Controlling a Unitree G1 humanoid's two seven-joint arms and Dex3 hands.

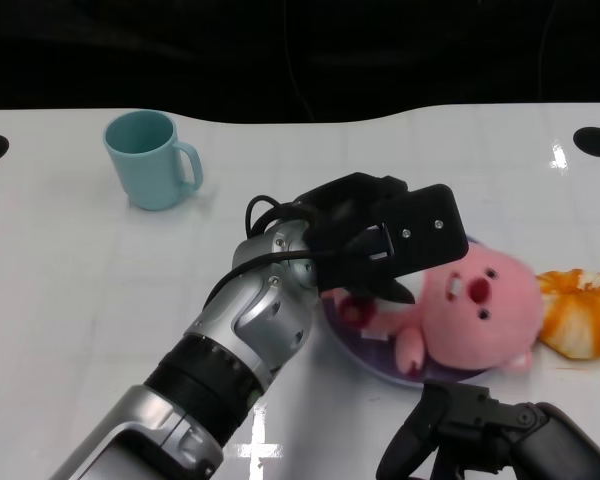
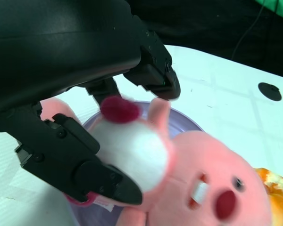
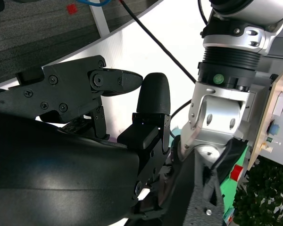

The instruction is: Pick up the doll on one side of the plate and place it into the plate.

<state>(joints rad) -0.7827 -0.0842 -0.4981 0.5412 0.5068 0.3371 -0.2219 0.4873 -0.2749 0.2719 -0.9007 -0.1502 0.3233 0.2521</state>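
The pink plush doll (image 1: 475,300) lies on its back in the purple plate (image 1: 355,345), its head over the plate's right rim. My left hand (image 1: 380,235) reaches in from the left and covers the doll's lower body. In the left wrist view my left hand (image 2: 85,94) has fingers (image 2: 99,179) on both sides of the doll (image 2: 203,179), one pressed against its white belly, above the plate (image 2: 188,117). My right hand (image 1: 480,430) rests low at the front right, near the plate, holding nothing. Its fingers (image 3: 118,80) are closed in the right wrist view.
A light blue mug (image 1: 152,158) stands at the back left. An orange object (image 1: 580,310) like a peeled fruit lies just right of the doll's head. Two black holes (image 1: 595,140) mark the table's far corners. My left forearm (image 3: 226,94) shows in the right wrist view.
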